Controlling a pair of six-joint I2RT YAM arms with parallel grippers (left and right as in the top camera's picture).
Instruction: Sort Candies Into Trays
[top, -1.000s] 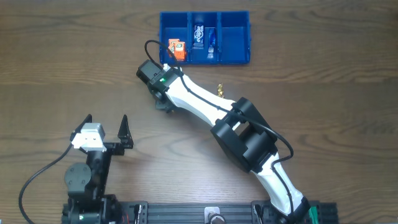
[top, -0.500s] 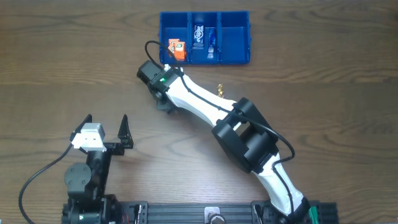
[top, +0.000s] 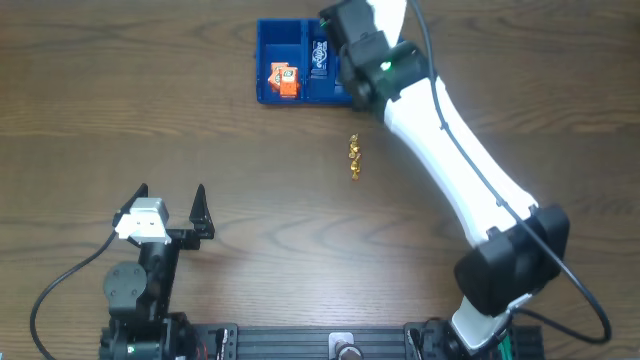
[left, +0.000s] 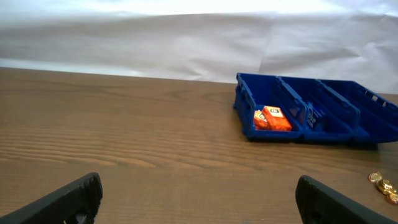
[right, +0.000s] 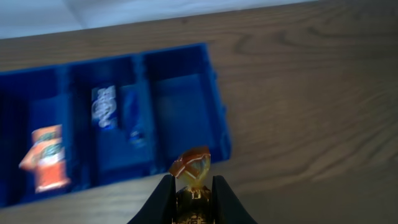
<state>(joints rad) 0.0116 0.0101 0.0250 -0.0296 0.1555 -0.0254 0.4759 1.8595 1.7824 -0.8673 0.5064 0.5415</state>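
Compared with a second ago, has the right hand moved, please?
Yes, the right hand swung rightward, from below the blue tray's left corner to its right end.

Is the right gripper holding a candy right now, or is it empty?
Holding. The right gripper is shut on a gold-wrapped candy, pinched between its fingers in the right wrist view.

Broad passage lies over the brown wooden bench (top: 120, 110) left of the blue plastic tray (top: 285, 40); small gold-wrapped candies (top: 353, 152) sit mid-bench.
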